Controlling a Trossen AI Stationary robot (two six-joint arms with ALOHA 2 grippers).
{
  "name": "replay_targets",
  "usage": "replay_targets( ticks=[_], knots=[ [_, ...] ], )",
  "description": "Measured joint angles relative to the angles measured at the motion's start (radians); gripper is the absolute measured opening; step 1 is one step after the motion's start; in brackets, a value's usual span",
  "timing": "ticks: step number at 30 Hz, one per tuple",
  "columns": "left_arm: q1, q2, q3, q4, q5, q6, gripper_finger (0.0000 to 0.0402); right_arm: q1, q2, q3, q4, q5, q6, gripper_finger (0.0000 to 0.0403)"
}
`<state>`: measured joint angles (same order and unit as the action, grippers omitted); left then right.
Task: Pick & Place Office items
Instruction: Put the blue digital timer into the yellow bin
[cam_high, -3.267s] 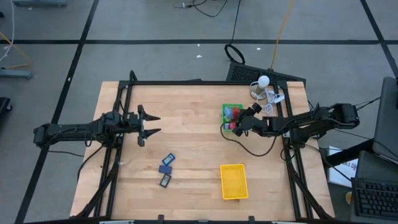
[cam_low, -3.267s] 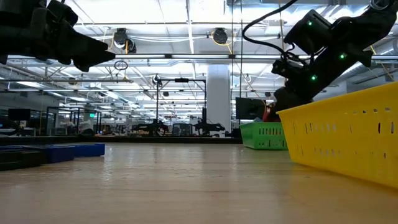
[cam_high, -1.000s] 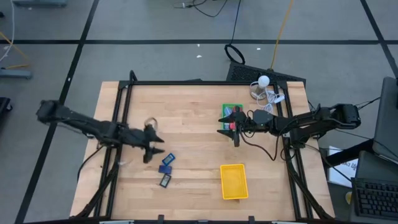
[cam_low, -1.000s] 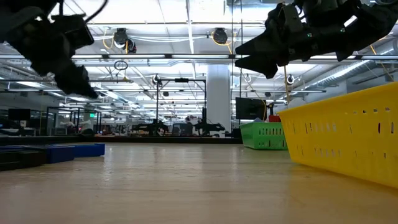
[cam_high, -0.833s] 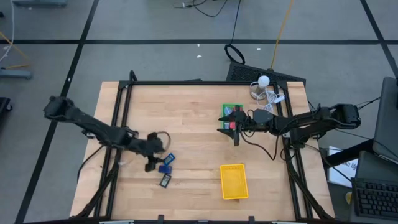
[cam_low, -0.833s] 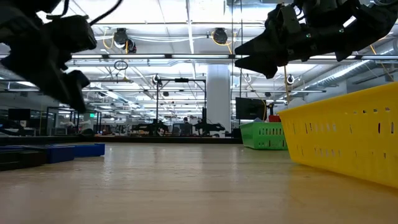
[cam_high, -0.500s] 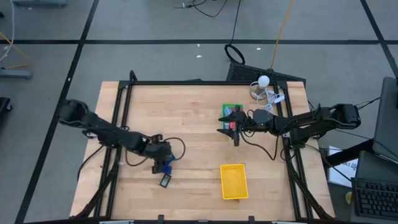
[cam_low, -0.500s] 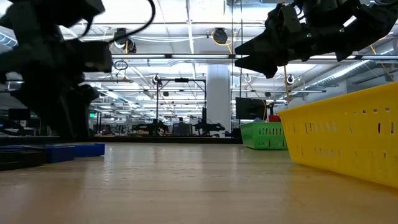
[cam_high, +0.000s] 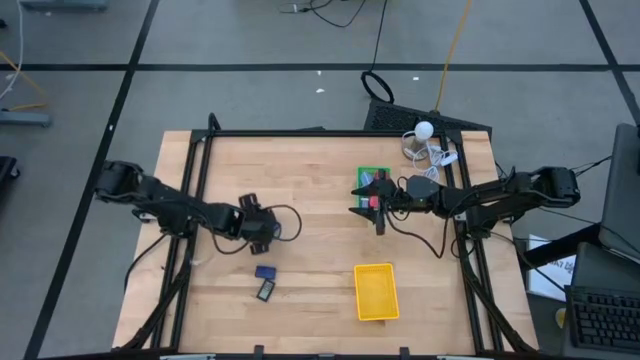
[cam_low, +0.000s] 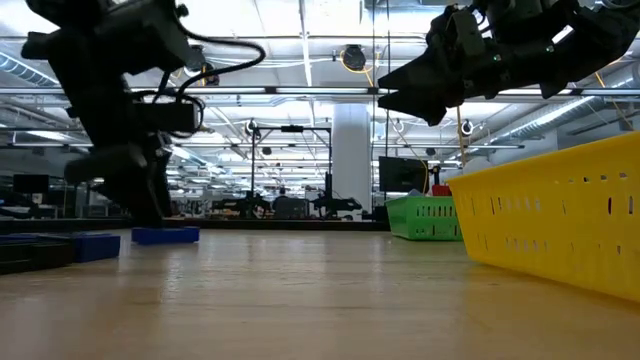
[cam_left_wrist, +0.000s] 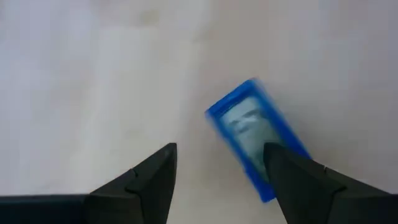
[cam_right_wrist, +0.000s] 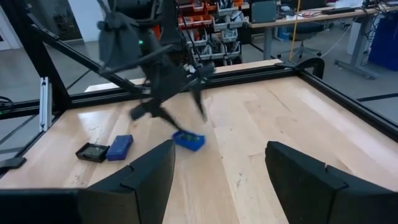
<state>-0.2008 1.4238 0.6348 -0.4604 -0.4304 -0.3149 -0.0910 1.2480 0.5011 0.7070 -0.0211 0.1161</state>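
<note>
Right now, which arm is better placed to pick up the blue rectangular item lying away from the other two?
Left. The left gripper, jaws open, hangs right over the blue item; the right gripper waits by the green tray.

Left gripper (cam_high: 268, 230): lowered at mid-desk, jaws parted.
Right gripper (cam_high: 362, 203): held raised, jaws parted.

a large open robotics lab: rows of workbenches (cam_right_wrist: 298, 18), parts bins (cam_right_wrist: 205, 12) and ceiling lights (cam_low: 350, 58) beyond the table (cam_high: 320, 180)
</note>
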Motion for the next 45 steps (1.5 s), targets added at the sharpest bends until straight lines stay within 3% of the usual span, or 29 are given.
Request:
replay_targets(
  ticks=[3, 10, 16, 19, 37, 45],
  knots=[
    [0.035, -0.018, 0.002, -0.004, -0.059, -0.014, 0.0241, 0.0, 0.0, 0.0, -0.001, 0.014, -0.001, 0.0238],
    [0.099, -0.037, 0.062, -0.135, -0.006, -0.118, 0.0241, -0.001, 0.0, 0.0, -0.005, 0.025, -0.011, 0.0238],
    [0.141, -0.037, 0.065, -0.131, 0.204, -0.184, 0.0241, -0.002, 0.0, 0.0, -0.014, 0.024, -0.017, 0.0238],
    [0.151, -0.036, 0.065, -0.12, 0.258, -0.241, 0.0241, -0.002, 0.0, 0.0, -0.022, 0.024, -0.027, 0.0238],
    [0.144, -0.036, -0.006, -0.013, 0.281, -0.276, 0.0241, -0.002, 0.0, 0.0, -0.044, 0.024, -0.05, 0.0238],
    [0.119, -0.022, -0.006, -0.005, 0.22, -0.24, 0.0241, -0.002, 0.0, 0.0, -0.025, 0.027, -0.05, 0.0238]
  ],
)
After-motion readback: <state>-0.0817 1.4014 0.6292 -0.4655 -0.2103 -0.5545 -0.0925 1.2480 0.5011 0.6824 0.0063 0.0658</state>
